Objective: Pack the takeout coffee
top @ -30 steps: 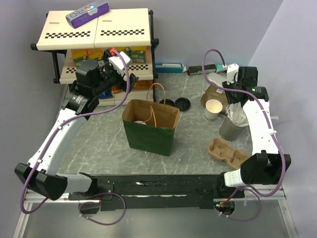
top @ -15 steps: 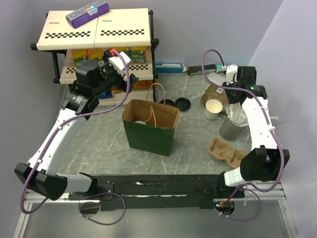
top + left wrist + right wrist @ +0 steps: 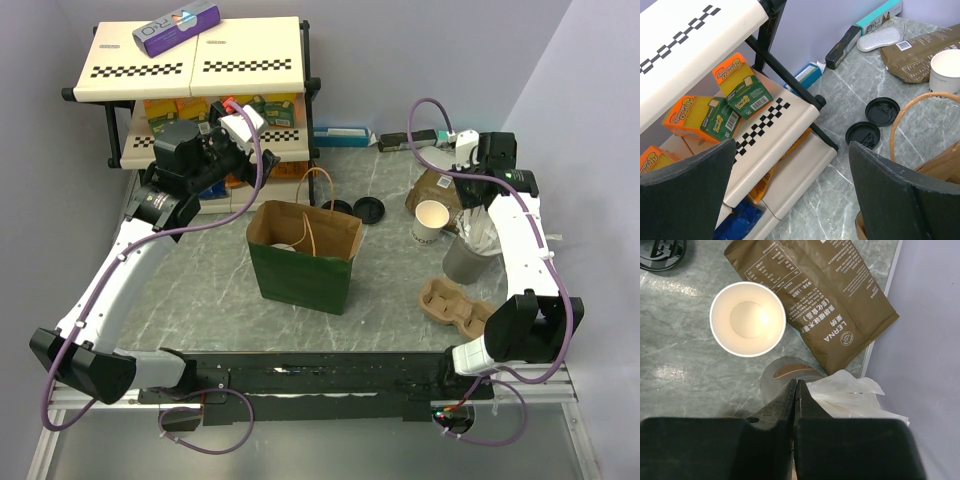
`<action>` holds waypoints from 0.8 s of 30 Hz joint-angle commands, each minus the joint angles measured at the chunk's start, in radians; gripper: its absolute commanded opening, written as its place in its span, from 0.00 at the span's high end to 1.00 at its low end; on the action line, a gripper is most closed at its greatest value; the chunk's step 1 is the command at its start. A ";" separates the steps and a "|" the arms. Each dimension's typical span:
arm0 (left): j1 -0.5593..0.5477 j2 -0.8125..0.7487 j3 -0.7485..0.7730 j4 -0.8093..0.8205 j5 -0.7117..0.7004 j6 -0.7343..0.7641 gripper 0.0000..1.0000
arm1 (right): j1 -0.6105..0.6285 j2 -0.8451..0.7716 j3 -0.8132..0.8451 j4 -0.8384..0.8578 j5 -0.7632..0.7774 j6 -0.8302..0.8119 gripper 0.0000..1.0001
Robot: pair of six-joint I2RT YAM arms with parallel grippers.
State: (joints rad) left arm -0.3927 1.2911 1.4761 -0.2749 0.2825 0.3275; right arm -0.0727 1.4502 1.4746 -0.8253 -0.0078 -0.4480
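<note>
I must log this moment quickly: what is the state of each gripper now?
Left gripper: open, holding nothing.
Right gripper: closed, holding nothing.

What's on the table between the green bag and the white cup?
Bare table separates the bag and the cup in the top view. The black lids sit just behind that line.

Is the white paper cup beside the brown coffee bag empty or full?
Empty. The right wrist view looks down into the white paper cup: its bare pale bottom shows, with no lid.
</note>
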 commanded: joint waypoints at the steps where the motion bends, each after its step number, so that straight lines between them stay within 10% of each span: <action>1: 0.003 -0.030 0.001 0.016 0.014 0.004 0.01 | -0.007 -0.007 0.049 -0.012 -0.012 -0.015 1.00; 16: 0.003 -0.012 0.004 0.022 0.020 0.004 0.01 | 0.007 -0.188 0.305 -0.087 -0.152 0.011 1.00; 20: 0.003 -0.001 0.015 0.028 0.033 -0.010 0.01 | -0.001 -0.128 0.262 -0.158 -0.133 -0.027 0.51; 24: 0.003 0.010 0.030 0.005 0.038 -0.005 0.01 | -0.009 -0.070 0.150 -0.166 -0.147 -0.084 0.46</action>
State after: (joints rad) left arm -0.3927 1.2922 1.4761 -0.2749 0.2951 0.3271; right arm -0.0715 1.2793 1.7287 -0.9169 -0.1478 -0.4713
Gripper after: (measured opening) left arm 0.995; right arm 0.536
